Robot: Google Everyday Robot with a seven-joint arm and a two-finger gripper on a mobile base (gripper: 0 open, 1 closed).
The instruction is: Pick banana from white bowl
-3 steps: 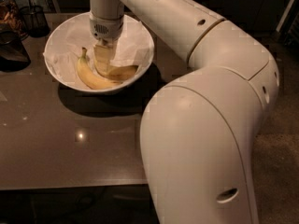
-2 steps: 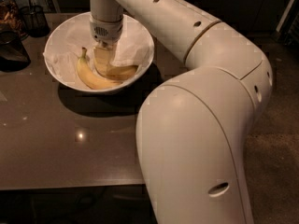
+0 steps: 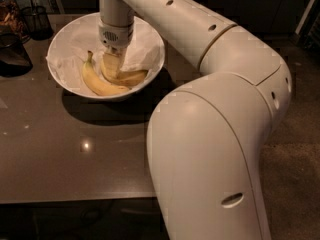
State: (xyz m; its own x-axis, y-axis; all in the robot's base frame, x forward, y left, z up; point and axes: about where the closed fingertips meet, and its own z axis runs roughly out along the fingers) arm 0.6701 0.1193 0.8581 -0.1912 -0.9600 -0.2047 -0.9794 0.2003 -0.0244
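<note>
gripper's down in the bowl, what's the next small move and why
Probably take hold of the banana right there: the gripper is down inside the white bowl, at that banana's end, beside the longer banana. Whether it grips yet does not show, so lifting seems premature.
</note>
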